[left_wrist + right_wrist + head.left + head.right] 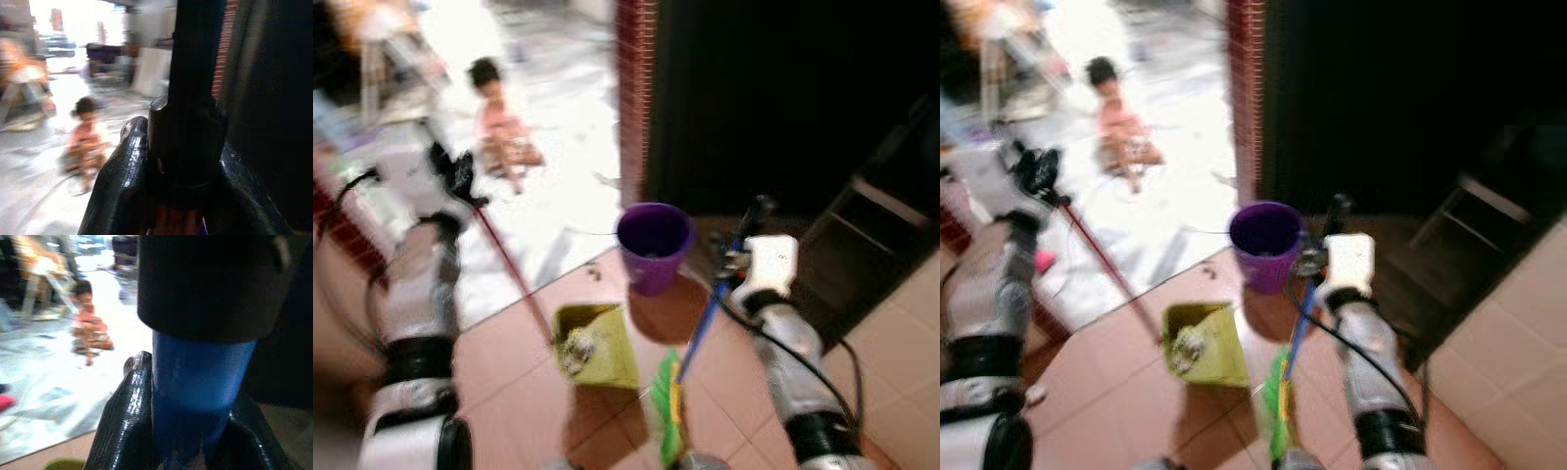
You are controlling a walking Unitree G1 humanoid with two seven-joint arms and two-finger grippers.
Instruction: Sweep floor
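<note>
Left gripper clamps the red dustpan handle; right gripper clamps the blue broom handle. Head views add the green dustpan above the tiles beside a purple bucket.

Reddish-tan floor tiles meet a pale, brightly lit floor farther back, where a small person sits (blurred). A red brick pillar edges a dark, shadowed opening. Dark furniture, perhaps steps, stands at the right. Paler cream tiles lie beyond it.
</note>
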